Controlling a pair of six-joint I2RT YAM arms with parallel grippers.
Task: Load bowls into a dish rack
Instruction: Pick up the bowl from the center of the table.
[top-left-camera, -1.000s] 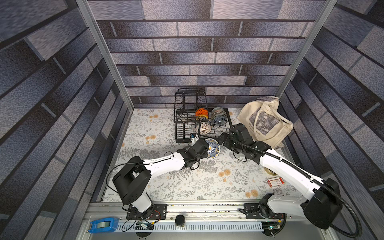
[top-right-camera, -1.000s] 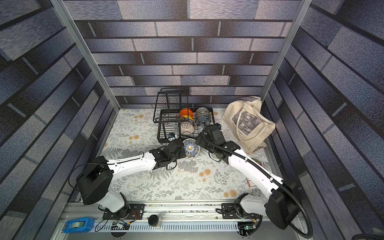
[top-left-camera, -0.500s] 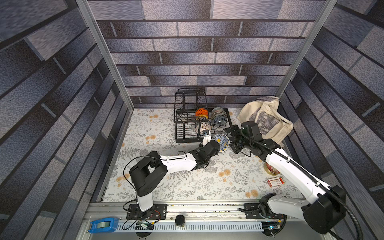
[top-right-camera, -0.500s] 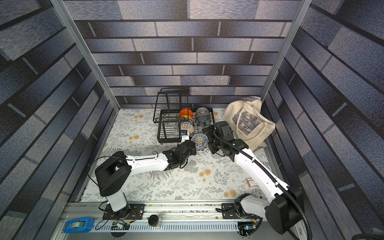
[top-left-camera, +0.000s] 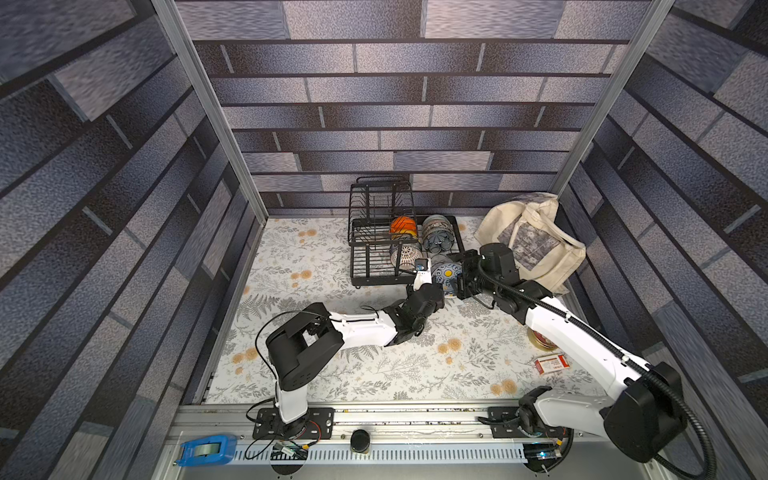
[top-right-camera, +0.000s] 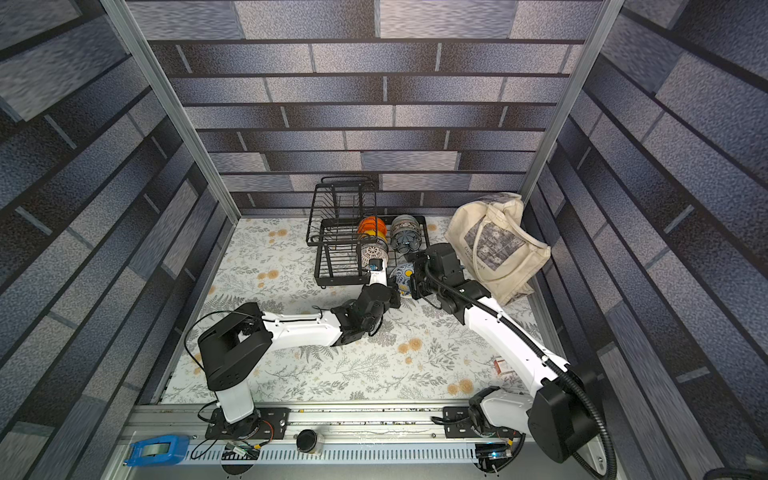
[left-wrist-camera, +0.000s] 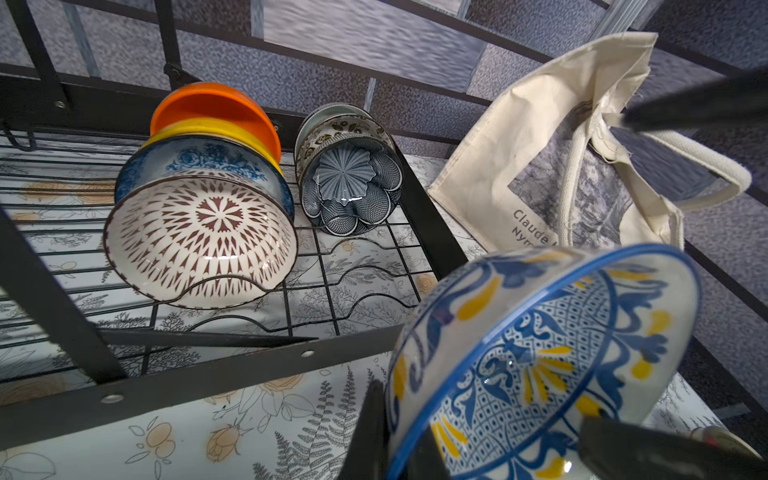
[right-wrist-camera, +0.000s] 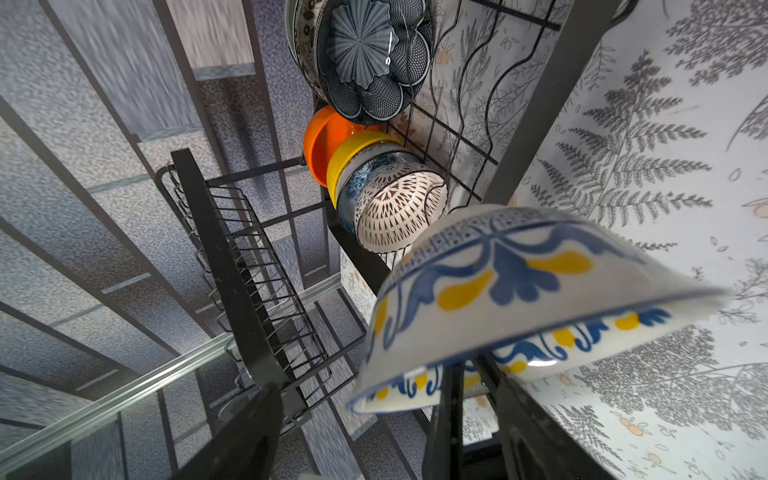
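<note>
My left gripper is shut on the rim of the blue-yellow patterned bowl, held tilted just outside the near right corner of the black dish rack. My right gripper is open, with its fingers straddling that bowl from the right. In the rack stand an orange bowl, a yellow bowl, a blue-and-white floral bowl and a white lattice bowl in one row. A leafy bowl and a dark blue-grey bowl stand beside them.
A cream tote bag slumps at the back right, close behind my right arm. A tin can and a small red packet lie on the floral cloth under that arm. A blue tape roll sits on the front rail.
My left gripper has carried the patterned bowl to the right and closer to the rack's corner. My right gripper has turned, and its jaws have narrowed somewhat around the bowl.
</note>
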